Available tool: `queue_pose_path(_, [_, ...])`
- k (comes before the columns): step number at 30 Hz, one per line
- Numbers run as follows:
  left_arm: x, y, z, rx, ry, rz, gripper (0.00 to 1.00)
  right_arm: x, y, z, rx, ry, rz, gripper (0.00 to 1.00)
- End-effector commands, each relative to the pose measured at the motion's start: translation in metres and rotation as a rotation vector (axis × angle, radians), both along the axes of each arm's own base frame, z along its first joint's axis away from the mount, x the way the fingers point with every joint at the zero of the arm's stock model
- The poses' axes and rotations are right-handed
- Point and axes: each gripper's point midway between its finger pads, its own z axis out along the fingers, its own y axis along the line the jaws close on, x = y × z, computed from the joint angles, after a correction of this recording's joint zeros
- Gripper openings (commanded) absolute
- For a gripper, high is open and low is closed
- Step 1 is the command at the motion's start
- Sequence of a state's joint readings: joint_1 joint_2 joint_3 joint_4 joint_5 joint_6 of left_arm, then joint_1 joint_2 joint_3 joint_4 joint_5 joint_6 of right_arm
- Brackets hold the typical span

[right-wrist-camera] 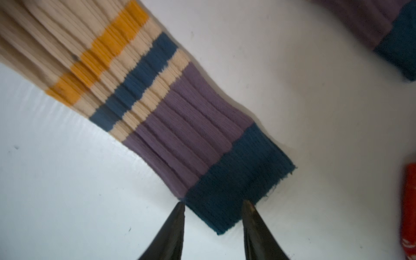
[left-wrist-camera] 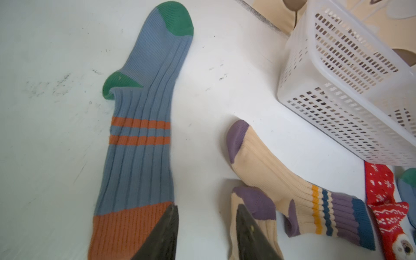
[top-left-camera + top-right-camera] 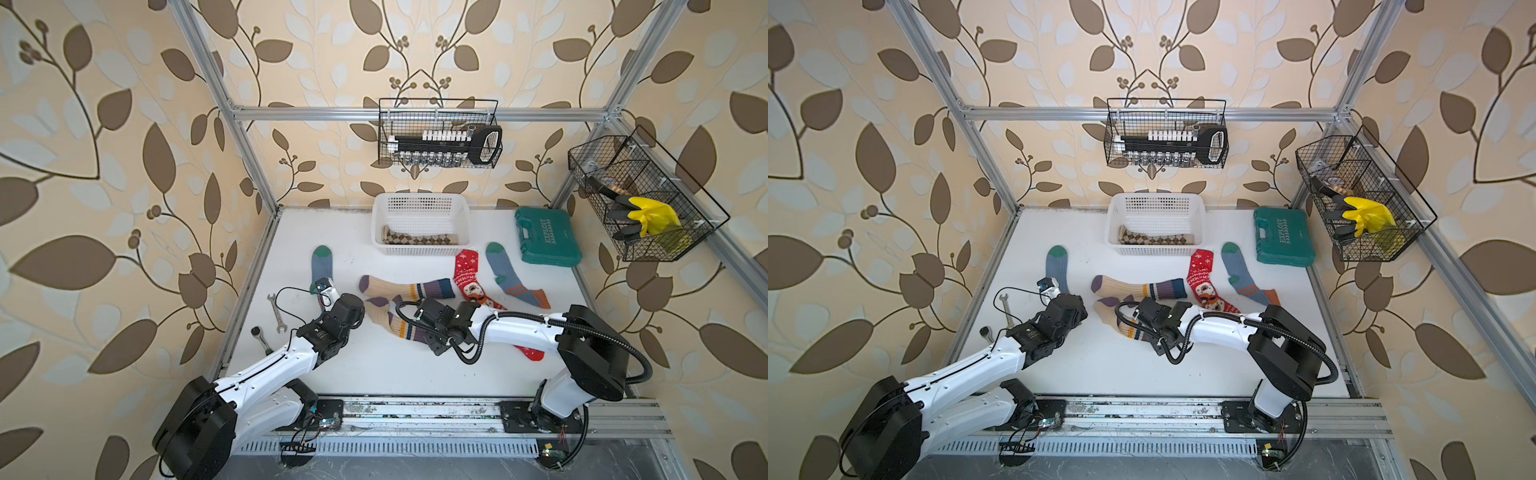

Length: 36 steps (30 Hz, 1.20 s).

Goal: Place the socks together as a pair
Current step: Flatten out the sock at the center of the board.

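Observation:
A blue-grey sock (image 3: 322, 266) with a green toe lies at the left, its orange cuff (image 2: 126, 225) beside my left gripper (image 2: 207, 209). That gripper is open over bare table, between the cuff and a cream striped sock's toe (image 2: 254, 202). Two cream striped socks (image 3: 405, 286) (image 3: 386, 318) lie mid-table. My right gripper (image 1: 213, 204) is open, with the nearer one's navy cuff (image 1: 236, 180) between its fingers. A red sock (image 3: 467, 274) and a second blue-grey sock (image 3: 509, 276) lie to the right. Another red sock (image 3: 532, 353) shows under the right arm. An argyle sock (image 3: 419, 240) lies in the white basket (image 3: 419, 203).
A teal tool case (image 3: 547, 237) sits at the back right. Two wrenches (image 3: 277, 311) (image 3: 259, 336) lie by the left edge. Wire baskets (image 3: 440, 133) (image 3: 640, 199) hang on the frame, one holding a yellow glove (image 3: 652, 216).

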<state>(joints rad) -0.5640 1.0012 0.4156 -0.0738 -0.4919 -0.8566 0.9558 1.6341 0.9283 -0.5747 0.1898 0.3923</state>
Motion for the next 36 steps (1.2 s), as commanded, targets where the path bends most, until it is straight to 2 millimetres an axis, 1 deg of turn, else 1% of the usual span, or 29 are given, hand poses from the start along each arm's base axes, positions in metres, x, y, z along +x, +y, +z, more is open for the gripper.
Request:
queue_pose_path(1, [0.002, -0.003, 0.005, -0.019, -0.023, -0.053, 0.44, -0.015, -0.003, -0.004, 0.008, 0.046, -0.002, 0.45])
queue_pose_path(5, [0.001, 0.001, 0.003, -0.038, -0.026, -0.055, 0.44, -0.018, -0.003, -0.011, 0.012, 0.062, -0.001, 0.48])
queue_pose_path(9, [0.0, 0.002, 0.001, -0.048, -0.02, -0.06, 0.44, -0.018, -0.002, -0.019, -0.007, 0.075, 0.001, 0.46])
queue_pose_path(11, [-0.001, 0.003, 0.001, -0.049, -0.021, -0.06, 0.44, -0.02, -0.003, -0.024, -0.024, 0.084, 0.002, 0.38])
queue_pose_path(13, [-0.001, 0.005, 0.002, -0.049, -0.025, -0.058, 0.43, -0.023, -0.005, -0.028, -0.045, 0.09, 0.003, 0.24])
queue_pose_path(16, [-0.002, 0.006, 0.002, -0.052, -0.031, -0.055, 0.43, -0.032, -0.003, -0.023, -0.063, 0.088, 0.015, 0.08])
queue_pose_path(19, [-0.002, 0.006, 0.002, -0.054, -0.032, -0.056, 0.43, -0.045, 0.006, -0.003, -0.051, 0.08, 0.05, 0.0])
queue_pose_path(23, [-0.001, 0.005, 0.001, -0.055, -0.028, -0.06, 0.43, -0.066, 0.028, 0.036, 0.048, 0.102, 0.11, 0.0])
queue_pose_path(28, [-0.001, 0.005, 0.002, -0.057, -0.03, -0.062, 0.43, -0.087, 0.054, 0.088, 0.276, 0.16, 0.16, 0.0])
queue_pose_path(30, [-0.001, 0.005, 0.001, -0.057, -0.028, -0.064, 0.43, -0.092, 0.062, 0.105, 0.36, 0.172, 0.176, 0.0])
queue_pose_path(31, [-0.001, 0.005, 0.001, -0.057, -0.029, -0.065, 0.43, -0.094, 0.065, 0.112, 0.402, 0.184, 0.183, 0.0])
queue_pose_path(33, [0.0, 0.004, 0.001, -0.057, -0.028, -0.068, 0.43, -0.094, 0.069, 0.119, 0.475, 0.219, 0.184, 0.0])
queue_pose_path(36, [0.0, 0.001, 0.0, -0.057, -0.022, -0.083, 0.43, -0.087, 0.066, 0.119, 0.551, 0.265, 0.152, 0.0])
